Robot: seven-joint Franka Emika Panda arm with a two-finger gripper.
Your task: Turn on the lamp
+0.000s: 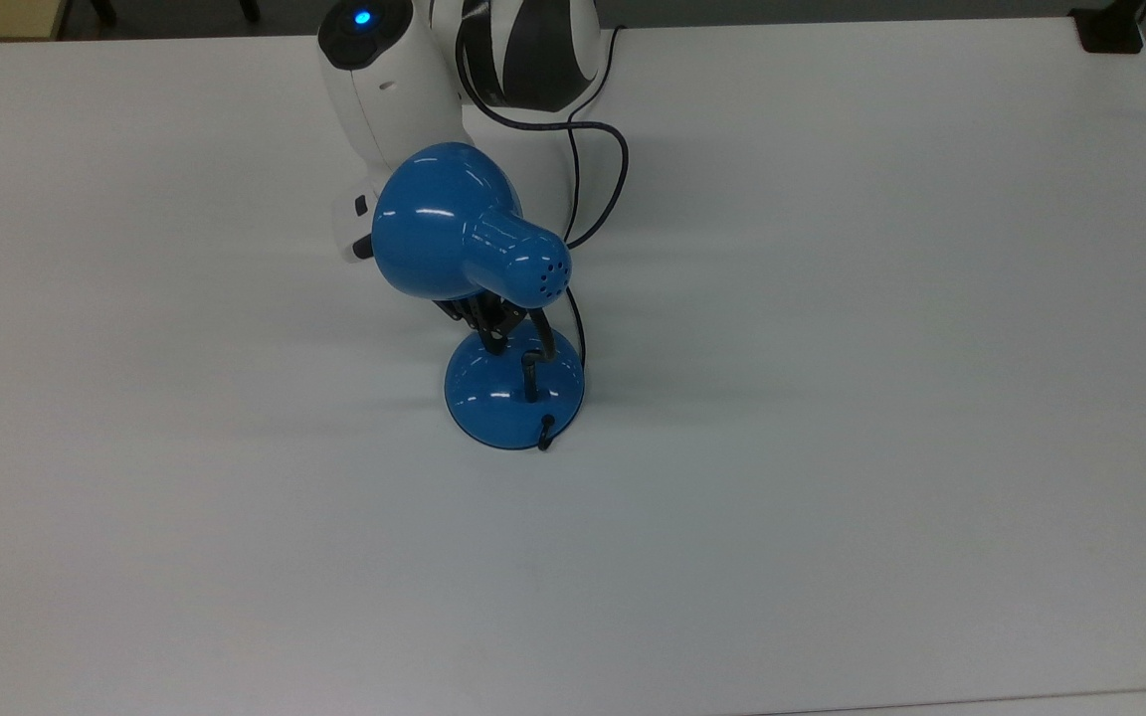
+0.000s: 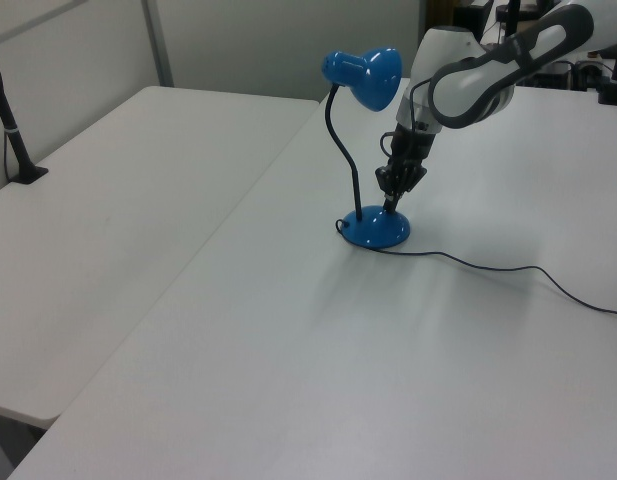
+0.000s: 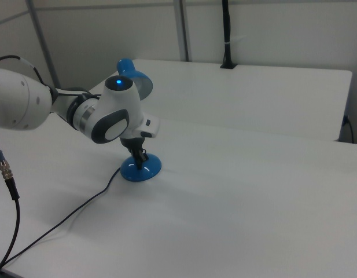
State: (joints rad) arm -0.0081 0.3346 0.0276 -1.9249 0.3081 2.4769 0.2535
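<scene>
Smooth white table (image 1: 832, 398) carries everything, with a second white table (image 2: 118, 200) beside it and pale partition walls behind. Glossy blue desk lamp (image 1: 493, 298), with bell-shaped shade, black bent neck and round domed base, stands toward the table's far edge, its black cord (image 2: 508, 270) trailing away. Black pincer (image 2: 390, 205) tips meet the base's top, fingers clenched together, grasping nothing.
</scene>
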